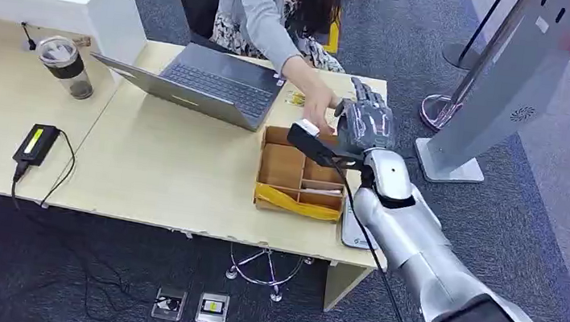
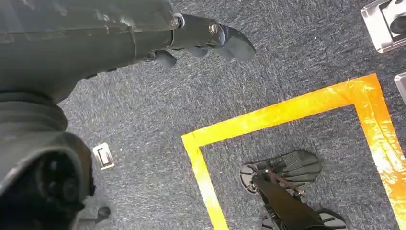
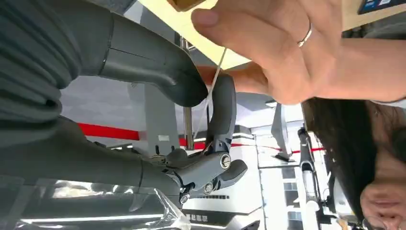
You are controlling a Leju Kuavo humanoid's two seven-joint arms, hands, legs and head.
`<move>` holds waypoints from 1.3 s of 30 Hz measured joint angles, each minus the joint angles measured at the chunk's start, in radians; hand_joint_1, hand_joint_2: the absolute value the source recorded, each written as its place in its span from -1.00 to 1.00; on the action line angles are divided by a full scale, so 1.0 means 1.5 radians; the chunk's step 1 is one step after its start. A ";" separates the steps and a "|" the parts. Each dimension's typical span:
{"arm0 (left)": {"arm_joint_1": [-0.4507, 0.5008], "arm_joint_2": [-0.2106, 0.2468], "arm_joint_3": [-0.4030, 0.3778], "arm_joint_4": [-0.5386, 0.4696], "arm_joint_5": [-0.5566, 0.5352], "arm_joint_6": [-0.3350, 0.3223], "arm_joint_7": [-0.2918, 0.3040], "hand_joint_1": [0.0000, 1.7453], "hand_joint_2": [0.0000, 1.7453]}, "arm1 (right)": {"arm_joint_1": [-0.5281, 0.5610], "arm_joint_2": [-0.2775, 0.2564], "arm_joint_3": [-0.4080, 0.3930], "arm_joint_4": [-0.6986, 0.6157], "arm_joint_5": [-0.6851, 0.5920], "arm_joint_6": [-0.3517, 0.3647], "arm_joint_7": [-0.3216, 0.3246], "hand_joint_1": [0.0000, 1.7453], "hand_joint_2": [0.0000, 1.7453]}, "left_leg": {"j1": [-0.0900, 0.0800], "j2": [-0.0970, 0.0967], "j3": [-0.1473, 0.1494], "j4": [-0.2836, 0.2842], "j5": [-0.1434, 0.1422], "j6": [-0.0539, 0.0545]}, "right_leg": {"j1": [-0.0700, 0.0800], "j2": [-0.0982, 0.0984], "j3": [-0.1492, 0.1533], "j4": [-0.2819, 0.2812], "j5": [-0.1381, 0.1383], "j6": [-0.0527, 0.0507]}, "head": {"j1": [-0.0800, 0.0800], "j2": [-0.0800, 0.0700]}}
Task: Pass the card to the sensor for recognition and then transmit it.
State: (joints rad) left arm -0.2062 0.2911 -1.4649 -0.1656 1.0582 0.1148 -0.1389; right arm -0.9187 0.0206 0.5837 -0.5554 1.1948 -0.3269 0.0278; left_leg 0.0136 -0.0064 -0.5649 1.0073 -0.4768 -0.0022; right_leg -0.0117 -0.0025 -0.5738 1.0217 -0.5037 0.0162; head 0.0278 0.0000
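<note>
Head view: the right hand (image 1: pixel 365 126) reaches over the table (image 1: pixel 151 170), at 1 o'clock of the cardboard box (image 1: pixel 301 172), meeting a person's hand (image 1: pixel 318 110).

Left wrist view: the left hand (image 2: pixel 210 40) hangs over carpet, fingers loosely apart, holding nothing.

Right wrist view: the right hand's thumb and finger (image 3: pixel 222 108) pinch the thin card (image 3: pixel 216 76), seen edge-on, which the person's hand (image 3: pixel 282 48) also grips.

No text, label, brand or number can be read in any view. The yellow label on the black power adapter (image 1: pixel 35 142) at the table's left is too blurred to make out. The sticker on the grey laptop (image 1: pixel 208 83) near its right corner, and the blue-and-white print at the top right of the right wrist view, are too small to tell.
</note>
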 joint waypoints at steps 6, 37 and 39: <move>0.000 0.000 0.000 0.000 -0.001 0.000 0.000 -1.00 -1.00 | -0.004 0.005 0.000 0.011 -0.002 -0.012 -0.010 -1.00 -1.00 | 0.000 -0.001 -0.001 0.000 0.000 0.000 | 0.000 -0.001 0.000 0.000 0.000 0.000 | 0.000 0.000; 0.011 0.000 0.008 0.000 0.077 -0.004 0.011 -1.00 -1.00 | -0.085 -0.153 -0.031 0.044 -0.093 0.000 -0.048 -1.00 -1.00 | -0.001 -0.001 0.000 0.001 0.000 0.000 | -0.001 -0.001 0.000 -0.001 0.000 0.001 | 0.000 0.000; 0.011 0.000 0.010 0.000 0.089 -0.008 0.016 -1.00 -1.00 | -0.087 -0.194 -0.043 0.053 -0.112 0.033 -0.036 -1.00 -1.00 | -0.001 -0.001 0.000 0.001 0.000 0.000 | -0.001 -0.001 -0.001 -0.001 0.000 0.001 | 0.000 0.000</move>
